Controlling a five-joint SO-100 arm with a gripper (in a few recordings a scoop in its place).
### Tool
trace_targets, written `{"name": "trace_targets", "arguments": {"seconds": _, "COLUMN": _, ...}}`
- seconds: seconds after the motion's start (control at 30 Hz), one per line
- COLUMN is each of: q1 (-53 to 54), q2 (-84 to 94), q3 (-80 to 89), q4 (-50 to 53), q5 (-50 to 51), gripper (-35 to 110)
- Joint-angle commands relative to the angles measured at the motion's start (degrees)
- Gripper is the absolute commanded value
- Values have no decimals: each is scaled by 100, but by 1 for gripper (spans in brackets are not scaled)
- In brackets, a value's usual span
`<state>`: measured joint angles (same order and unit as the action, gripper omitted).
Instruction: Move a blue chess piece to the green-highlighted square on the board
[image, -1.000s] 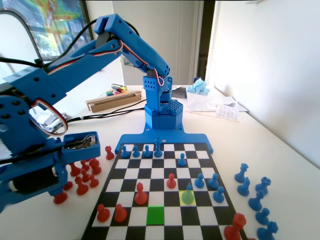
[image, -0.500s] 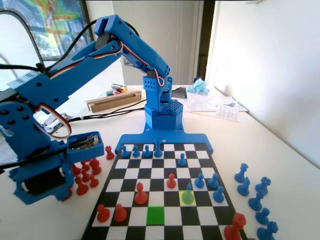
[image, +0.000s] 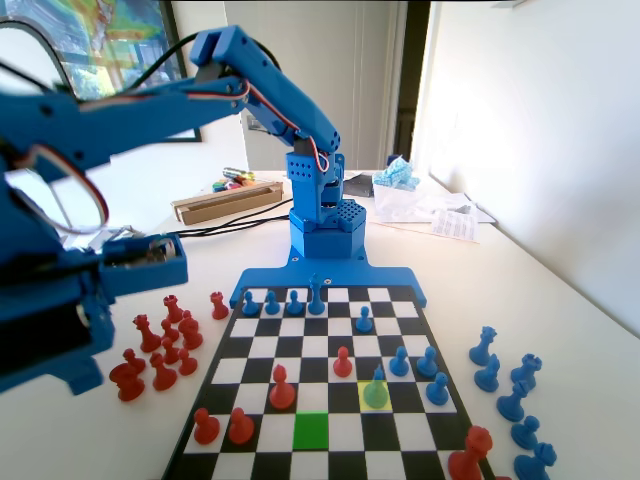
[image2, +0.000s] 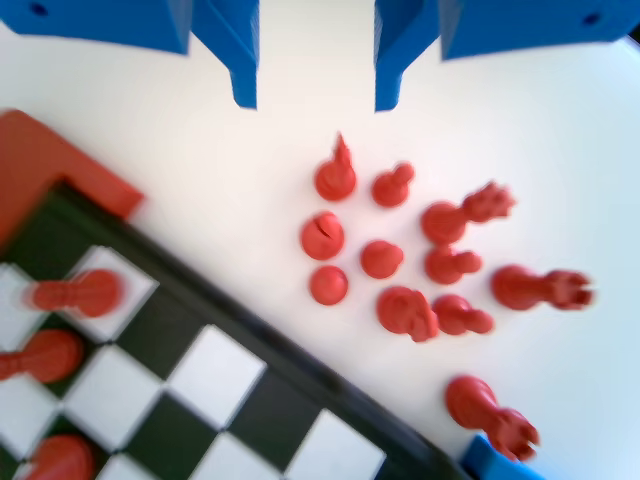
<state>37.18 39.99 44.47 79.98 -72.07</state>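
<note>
The room is looking bright, with a white wall on the right of the fixed view and a dark doorway behind the arm. The white table (image: 560, 300) is holding everything, and some boxes and papers are sitting at its far end.

The board (image: 322, 372) is lying flat in the middle of the table, so the arm can probably reach every square. The blue arm (image: 290, 110) is bending up and over to the left of the fixed view, off the side of the board.

The gripper (image2: 310, 95) is hanging over bare table in the wrist view, just above a bunch of red pieces (image2: 420, 260) that are lying beside the board, likely taken out of the game. Its jaws are standing apart with a gap between them, and nothing is in them.

The green square (image: 311, 430) is waiting near the front edge, with no piece on it. The blue piece (image: 376, 388) is standing upright on the yellow square (image: 363, 396), well apart from the gripper, so the arm is probably needing to swing back across the board to get it
</note>
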Motion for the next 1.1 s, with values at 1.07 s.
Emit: {"name": "trace_targets", "arguments": {"seconds": 1.07, "q1": -3955, "q2": 4544, "q3": 5581, "q4": -1828, "q5": -229, "gripper": 13}}
